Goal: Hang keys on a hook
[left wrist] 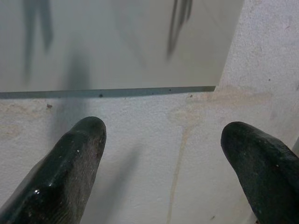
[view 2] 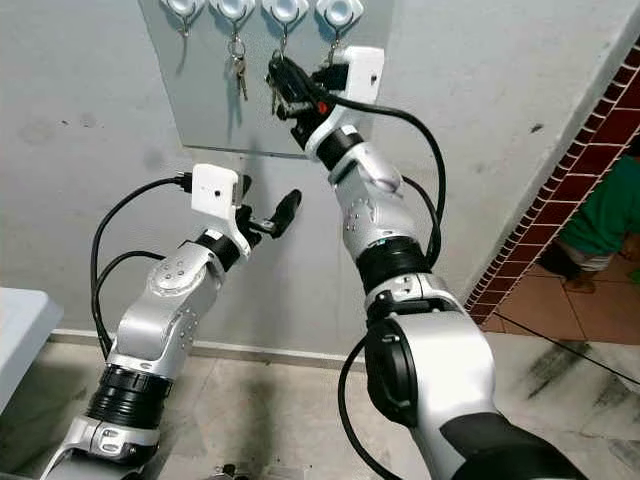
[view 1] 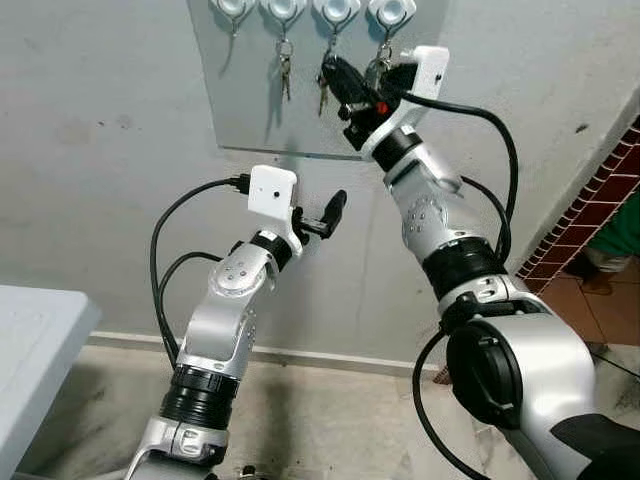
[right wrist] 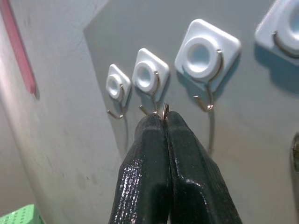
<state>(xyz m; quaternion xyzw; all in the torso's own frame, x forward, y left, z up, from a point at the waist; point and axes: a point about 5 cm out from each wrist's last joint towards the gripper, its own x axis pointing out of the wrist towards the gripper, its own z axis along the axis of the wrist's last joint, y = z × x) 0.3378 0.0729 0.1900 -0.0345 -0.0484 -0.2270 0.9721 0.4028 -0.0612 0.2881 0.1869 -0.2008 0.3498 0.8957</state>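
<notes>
In front of me is a pale plaster wall [view 1: 110,200], and fixed to it is a grey panel [view 1: 250,110] carrying a row of four white hook mounts [view 1: 283,10] along its top edge. To my right a strip of red brick tiling [view 1: 585,215] runs down toward the floor, and the corner of a light table [view 1: 40,320] sits low on my left. My right arm reaches up and across to the panel, and my right gripper [right wrist: 165,116] is pressed shut at the tips on a thin metal key ring [right wrist: 165,110], held just beside the wire hook [right wrist: 150,110] of the second white mount from the panel's far edge in my wrist view; I cannot tell whether ring and hook are touching. From my head I see a bunch of keys [view 1: 323,92] dangling just below my black fingers [view 1: 345,80], under the third mount. Another set of keys [view 1: 285,70] hangs from the second mount, and a further ring with keys [view 1: 380,62] hangs under the fourth, right beside my wrist camera. My left gripper [left wrist: 163,140] is raised lower down, below the panel's bottom edge, its two fingers spread wide apart and holding nothing, pointed at bare plaster.
</notes>
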